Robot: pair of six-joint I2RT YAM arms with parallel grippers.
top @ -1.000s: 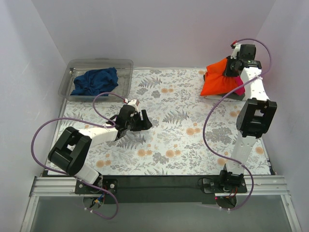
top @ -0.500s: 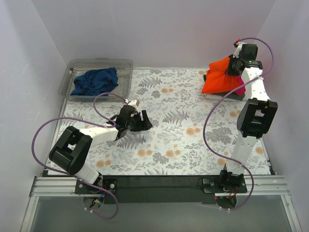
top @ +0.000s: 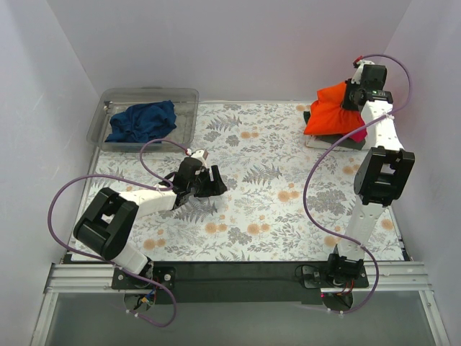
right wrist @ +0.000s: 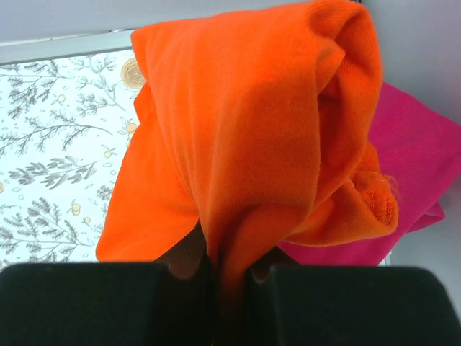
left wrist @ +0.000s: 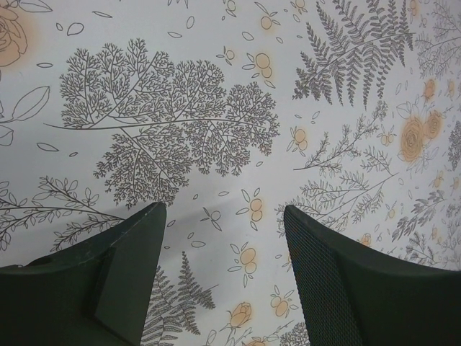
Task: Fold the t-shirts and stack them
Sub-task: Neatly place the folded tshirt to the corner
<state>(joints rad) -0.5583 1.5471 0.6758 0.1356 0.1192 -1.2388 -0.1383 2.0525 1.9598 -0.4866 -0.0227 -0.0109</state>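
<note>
Nearest the bases, the left arm (top: 137, 198) reaches low over the floral tabletop (top: 274, 209). In its wrist view the left jaws stand wide apart with only printed ferns and flowers between them, so they hold nothing, and no shirt lies near them. Farther back on the left, the navy blue shirt (top: 142, 121) sits crumpled and unfolded inside the clear tub (top: 97, 130). At the far right corner, the right arm (top: 379, 169) is stretched out to the stack. The right jaws are pinched tight on a bunched fold of the orange-red shirt (right wrist: 252, 144), which hangs from them as a raised hump over the magenta-pink shirt (right wrist: 418, 158). A dark sliver under that pile looks like the grey shirt (top: 351, 144). The step in hand appears to be placing the orange-red shirt on the stack. The next move would be to release the cloth onto the stack as it is, still bunched. The navy shirt remains to be fetched, probably by the idle left arm. Several things cannot be made out. The fingertips of the right jaws are buried in cloth. How neatly the orange-red shirt is folded beneath the hump is hidden, and so is whether it touches the pink one at the back. The grey shirt is almost entirely covered.
</note>
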